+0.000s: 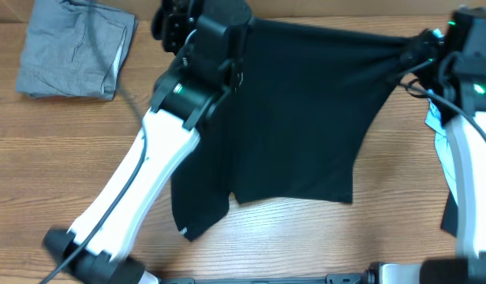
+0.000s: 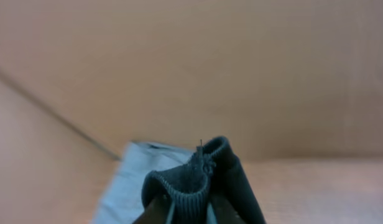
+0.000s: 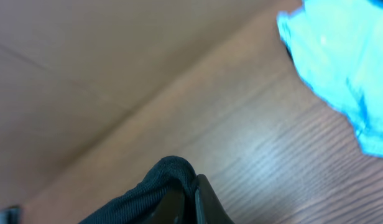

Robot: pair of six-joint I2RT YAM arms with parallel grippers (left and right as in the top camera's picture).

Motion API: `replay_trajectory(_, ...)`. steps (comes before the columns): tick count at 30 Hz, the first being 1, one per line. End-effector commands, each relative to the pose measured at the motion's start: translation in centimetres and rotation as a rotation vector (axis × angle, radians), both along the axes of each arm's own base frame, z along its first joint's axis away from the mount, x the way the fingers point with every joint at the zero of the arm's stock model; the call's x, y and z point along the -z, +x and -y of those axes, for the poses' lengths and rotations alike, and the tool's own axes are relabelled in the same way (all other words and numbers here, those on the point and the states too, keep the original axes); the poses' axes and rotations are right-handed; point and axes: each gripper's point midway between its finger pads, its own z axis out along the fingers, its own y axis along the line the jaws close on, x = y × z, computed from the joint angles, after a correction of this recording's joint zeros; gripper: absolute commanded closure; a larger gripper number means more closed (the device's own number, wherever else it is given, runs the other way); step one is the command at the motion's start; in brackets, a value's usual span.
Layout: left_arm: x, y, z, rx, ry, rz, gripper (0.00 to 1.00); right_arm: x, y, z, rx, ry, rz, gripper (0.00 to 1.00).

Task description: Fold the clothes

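Observation:
The black shirt (image 1: 306,110) hangs stretched between my two grippers above the table, its lower edge and a sleeve trailing toward the front. My left gripper (image 1: 176,24) is starting to open on the shirt's ribbed edge (image 2: 191,186) at the far left. My right gripper (image 1: 420,47) is shut on a bunched fold of the shirt (image 3: 163,180) at the far right. The logo and neck label are hidden.
A grey folded garment (image 1: 73,47) lies at the far left and shows in the left wrist view (image 2: 126,180). A light blue shirt (image 1: 440,138) lies at the right edge, also in the right wrist view (image 3: 341,68). The wooden table (image 1: 290,237) runs across the front.

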Motion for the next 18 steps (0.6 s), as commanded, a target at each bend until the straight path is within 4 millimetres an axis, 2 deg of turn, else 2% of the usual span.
replay_trajectory(1, 7.1, 5.3, 2.4, 0.165, -0.137, -0.128, 0.76, 3.2, 1.4, 2.8, 0.099, -0.031, -0.067, 0.86)
replay_trajectory(3, 11.4, 7.2, 3.8, 0.245, -0.164, -0.218, 0.71, 5.1, 1.9, 3.3, 0.107, -0.027, -0.109, 0.8)
replay_trajectory(4, 13.3, 7.9, 4.5, 0.279, -0.179, -0.257, 0.65, 5.8, 2.0, 3.5, 0.111, -0.025, -0.126, 0.73)
replay_trajectory(5, 15.4, 8.6, 5.2, 0.318, -0.196, -0.299, 0.57, 6.8, 2.2, 3.7, 0.114, -0.023, -0.149, 0.58)
replay_trajectory(6, 17.2, 9.0, 5.5, 0.339, -0.207, -0.332, 0.48, 7.4, 2.3, 3.9, 0.116, -0.022, -0.163, 0.49)
replay_trajectory(7, 19.0, 9.5, 5.7, 0.358, -0.218, -0.367, 0.42, 7.9, 2.3, 3.9, 0.116, -0.021, -0.177, 0.46)
replay_trajectory(8, 21.9, 10.0, 5.6, 0.359, -0.223, -0.421, 0.29, 8.6, 2.1, 3.9, 0.114, -0.021, -0.203, 0.38)
replay_trajectory(9, 22.9, 10.2, 5.4, 0.35, -0.219, -0.438, 0.26, 8.8, 2.0, 3.9, 0.114, -0.02, -0.211, 0.3)
replay_trajectory(10, 23.7, 10.2, 5.1, 0.343, -0.216, -0.457, 0.25, 8.9, 1.8, 3.8, 0.114, -0.02, -0.219, 0.25)
replay_trajectory(12, 24.2, 10.0, 4.8, 0.333, -0.212, -0.477, 0.24, 8.9, 1.6, 3.8, 0.113, -0.019, -0.226, 0.21)
replay_trajectory(17, 22.2, 8.8, 4.3, 0.332, -0.21, -0.481, 0.13, 9.6, 0.9, 2.9, 0.081, 0.019, -0.266, 0.0)
replay_trajectory(18, 21.7, 8.4, 4.1, 0.331, -0.21, -0.485, 0.13, 9.8, 0.7, 2.7, 0.074, 0.027, -0.278, 0.0)
